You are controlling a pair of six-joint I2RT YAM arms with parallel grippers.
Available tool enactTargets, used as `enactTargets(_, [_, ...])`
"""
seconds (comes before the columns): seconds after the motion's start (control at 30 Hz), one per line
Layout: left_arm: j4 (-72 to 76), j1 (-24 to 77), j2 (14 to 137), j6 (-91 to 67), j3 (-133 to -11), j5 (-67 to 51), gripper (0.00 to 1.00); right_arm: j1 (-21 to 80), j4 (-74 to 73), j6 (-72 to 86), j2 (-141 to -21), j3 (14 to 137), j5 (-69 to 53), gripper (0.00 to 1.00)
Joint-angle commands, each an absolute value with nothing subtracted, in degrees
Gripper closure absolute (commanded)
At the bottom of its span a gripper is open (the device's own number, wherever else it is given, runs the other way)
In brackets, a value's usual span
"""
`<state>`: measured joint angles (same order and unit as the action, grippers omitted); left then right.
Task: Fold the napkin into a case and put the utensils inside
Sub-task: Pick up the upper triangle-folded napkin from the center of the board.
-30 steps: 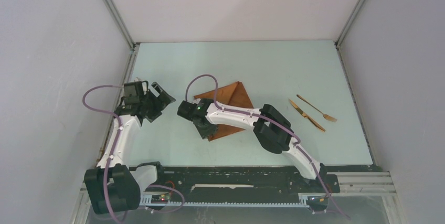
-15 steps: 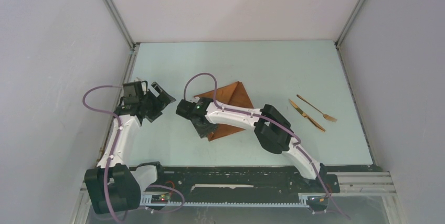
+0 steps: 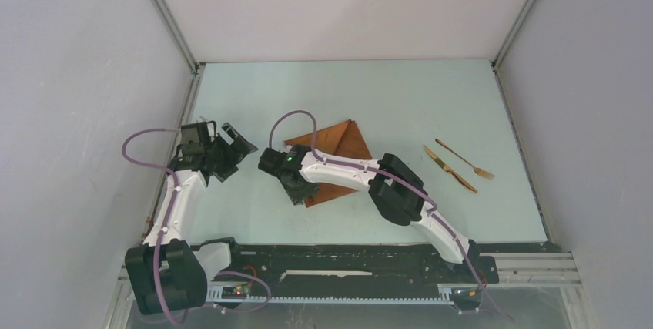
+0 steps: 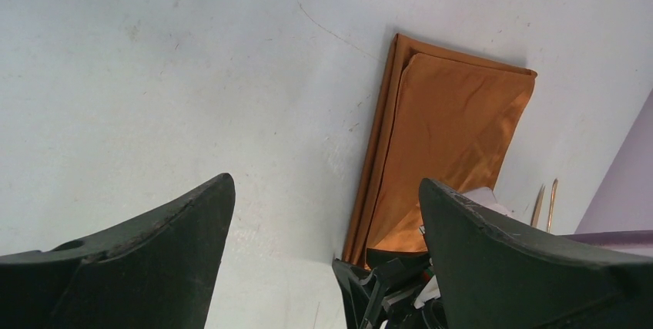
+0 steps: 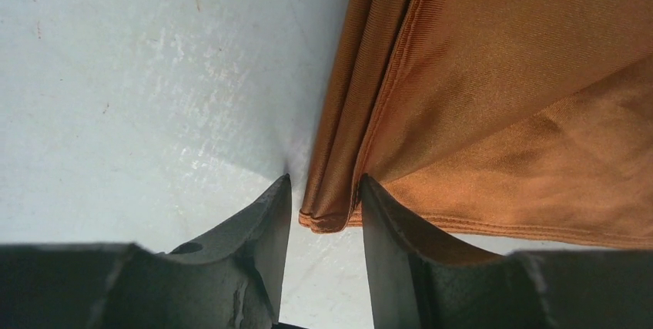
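Note:
The rust-orange napkin point(image 3: 343, 144) lies folded into a roughly square shape in the middle of the table, with doubled layers along its left edge. It also shows in the left wrist view point(image 4: 447, 121) and the right wrist view point(image 5: 500, 75). My right gripper point(image 3: 300, 193) is at its near left corner, and the narrow jaws point(image 5: 325, 179) are part open around the bunched folded edge. My left gripper point(image 3: 235, 153) is open and empty point(image 4: 325, 182), above bare table to the left of the napkin. The golden fork point(image 3: 464, 159) and second golden utensil point(image 3: 450, 169) lie to the right, apart from the cloth.
The light table point(image 3: 400, 98) is walled by white panels at the left, back and right. The right arm point(image 3: 362, 171) stretches across the napkin's near side. The utensil tips point(image 4: 545, 202) show at the right edge of the left wrist view.
My right gripper has hardly moved at the napkin's corner. My left gripper has stayed in place. The napkin and utensils lie where they were.

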<state>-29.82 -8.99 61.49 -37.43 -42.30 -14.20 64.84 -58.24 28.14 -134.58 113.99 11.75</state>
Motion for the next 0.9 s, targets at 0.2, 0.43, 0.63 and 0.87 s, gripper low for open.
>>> enactTargets(0.2, [-28.49,-10.05,61.16,-36.12,-42.17,-15.30,0.03,63.58,-53.54,27.38,-136.62,108.29,7.90,0.51])
enactTargets(0.43, [-28.48,-10.18,60.95,-36.12,-41.87,-15.22,0.03,62.51,-53.07,27.22,-137.52,105.47,10.18,0.67])
enactTargets(0.63, [-26.05,-10.13,62.09,-37.18,-40.33,-18.51,0.01,62.39,-51.56,25.45,-135.55,106.17,12.25,0.93])
enactTargets(0.87, [-12.43,-10.10,69.35,-46.50,-34.30,-33.29,0.00,61.57,-44.27,23.36,-126.28,102.77,5.65,1.00])
